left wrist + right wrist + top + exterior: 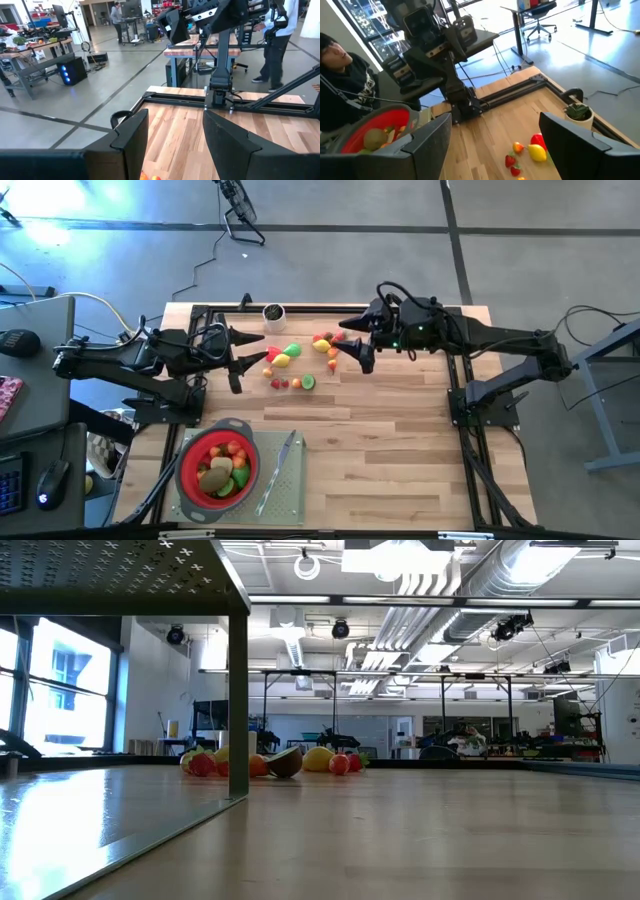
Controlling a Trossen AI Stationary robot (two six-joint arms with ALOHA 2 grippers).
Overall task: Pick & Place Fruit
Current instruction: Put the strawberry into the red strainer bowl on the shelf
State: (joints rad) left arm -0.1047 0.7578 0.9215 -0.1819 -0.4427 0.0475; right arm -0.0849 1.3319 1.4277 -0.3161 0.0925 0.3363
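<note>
Two dark arms reach over the pale wooden table (400,440). The left gripper (243,356) and right gripper (352,340) flank the loose small toy fruits (296,364) — both released, holding nothing. More fruit fills the red bowl-shaped strainer (187,470) beside a slim grey knife (279,470).

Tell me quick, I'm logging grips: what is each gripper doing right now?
Left gripper: open, holding nothing.
Right gripper: open, holding nothing.

Loose fruit (300,362) lies between the two arms at the table's far side; the strainer (217,462) sits near-left.
</note>
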